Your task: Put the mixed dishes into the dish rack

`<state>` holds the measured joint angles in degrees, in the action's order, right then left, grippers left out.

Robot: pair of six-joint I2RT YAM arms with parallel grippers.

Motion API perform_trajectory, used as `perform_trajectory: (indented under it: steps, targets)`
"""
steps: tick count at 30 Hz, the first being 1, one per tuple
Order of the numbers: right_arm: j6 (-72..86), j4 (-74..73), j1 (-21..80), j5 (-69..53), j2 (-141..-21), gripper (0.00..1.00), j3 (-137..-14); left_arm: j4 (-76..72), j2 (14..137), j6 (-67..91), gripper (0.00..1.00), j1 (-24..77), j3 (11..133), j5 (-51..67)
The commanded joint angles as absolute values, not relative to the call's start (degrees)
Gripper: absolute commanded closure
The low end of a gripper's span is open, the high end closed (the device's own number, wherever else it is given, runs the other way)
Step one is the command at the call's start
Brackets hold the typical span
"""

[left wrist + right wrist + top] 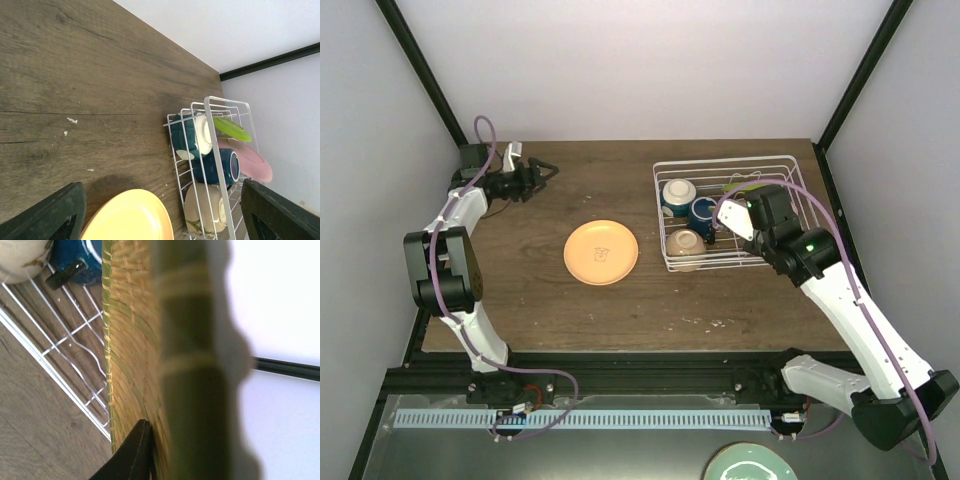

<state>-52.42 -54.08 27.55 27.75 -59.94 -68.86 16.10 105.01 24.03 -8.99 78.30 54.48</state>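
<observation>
Rack (pixel 720 161), mug (pixel 703 213) inside, woven plate (pixel 135 340) seemingly above

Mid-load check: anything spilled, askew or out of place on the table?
Small white specks lie on the table near its front edge, like crumbs. A teal plate sits off the table, past the arm bases. Nothing lies spilled beside the rack.

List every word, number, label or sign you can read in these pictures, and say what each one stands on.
No text can be read in any view.
peach-tan plate: a small dark mark at its centre, too small to read.
woven yellow plate: weave pattern only, no lettering.
</observation>
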Motion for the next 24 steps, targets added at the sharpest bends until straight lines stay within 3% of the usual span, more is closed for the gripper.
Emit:
perform_trajectory:
  steps: [1, 24]
  targets:
    - [-56.27, -52.61, 27.19, 30.84, -59.06, 0.99, -66.08, 15.56, 106.02, 23.91, 0.14, -8.71, 79.25, 55.15]
    - [-74.03, -29.48, 21.96, 39.41, -59.21, 0.99, -54.64, 16.53, 106.79, 23.29, 0.14, -8.42, 79.46, 54.94]
